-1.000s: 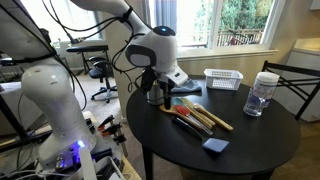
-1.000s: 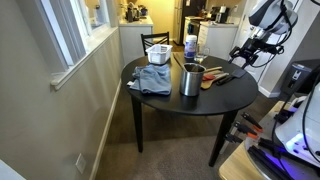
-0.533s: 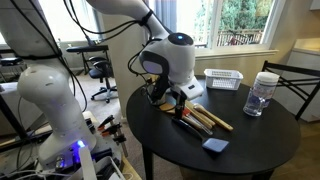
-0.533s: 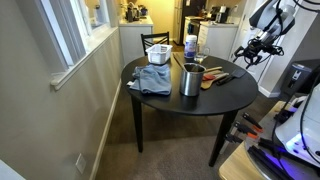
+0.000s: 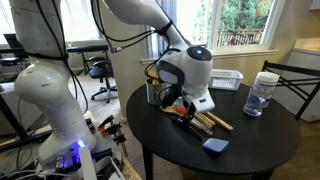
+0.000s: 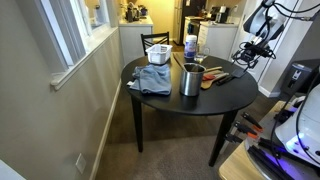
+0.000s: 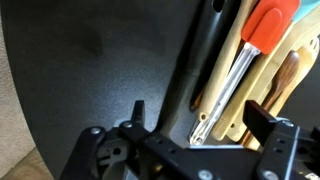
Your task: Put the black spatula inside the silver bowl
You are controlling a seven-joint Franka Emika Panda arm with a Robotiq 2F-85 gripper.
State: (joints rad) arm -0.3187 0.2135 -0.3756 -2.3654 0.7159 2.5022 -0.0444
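Now my gripper [image 7: 198,110] hangs w/ fingers [image 7: 136,112] spread wide, nothing held; black spatula [image 7: 203,40] at 12 o'clock in wrist view, beside wooden spoons [image 7: 228,60].

The table top [image 7: 90,70] is looking matt black with a fine grainy texture. The wooden spoons [image 7: 228,55] are showing pale, smooth wood. The red-orange utensil [image 7: 270,25] is having a glossy head and a shiny clear handle. The silver bowl [image 6: 190,80] is shining like polished metal, and the cloth [image 6: 152,80] is looking soft and matt.
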